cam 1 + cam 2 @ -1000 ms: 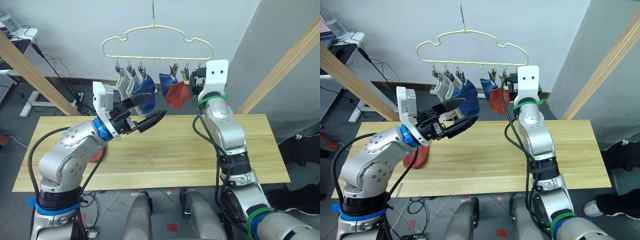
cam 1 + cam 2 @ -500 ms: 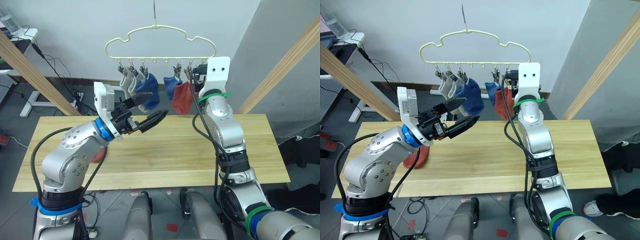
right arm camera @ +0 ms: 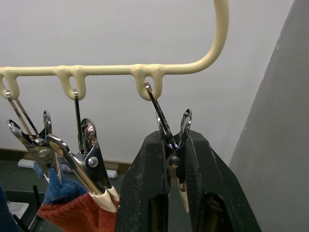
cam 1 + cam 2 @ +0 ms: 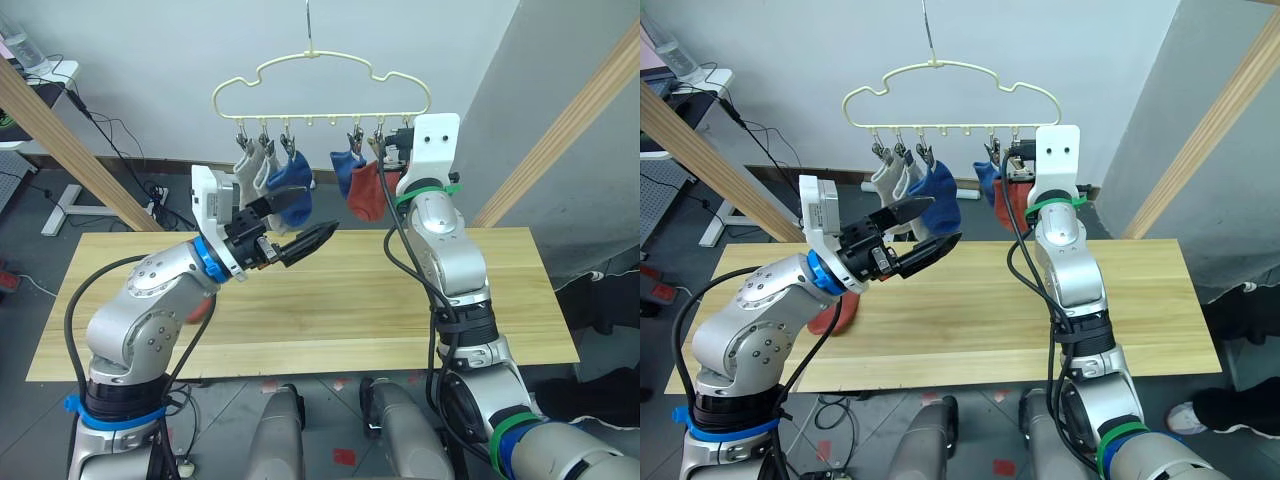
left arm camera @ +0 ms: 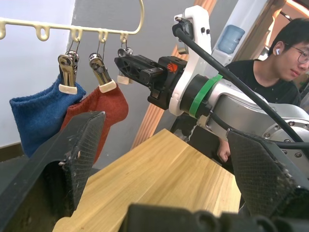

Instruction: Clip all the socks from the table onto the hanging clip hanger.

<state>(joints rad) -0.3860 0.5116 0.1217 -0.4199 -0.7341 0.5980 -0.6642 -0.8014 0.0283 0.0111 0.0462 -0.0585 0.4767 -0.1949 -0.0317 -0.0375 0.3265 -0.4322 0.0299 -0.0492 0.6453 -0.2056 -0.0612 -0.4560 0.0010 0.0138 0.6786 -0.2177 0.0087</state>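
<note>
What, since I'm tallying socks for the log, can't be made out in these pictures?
- The rust-red sock on the table: mostly hidden behind the left arm, head views.
- The end clip: lower tips buried between the right gripper fingers, right wrist view.
- The person: cut off by the edge, left wrist view.

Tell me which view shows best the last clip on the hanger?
The right wrist view: the right gripper squeezes the empty end clip up close. The left wrist view shows it small; in the eye views the arm mostly hides it.
</note>
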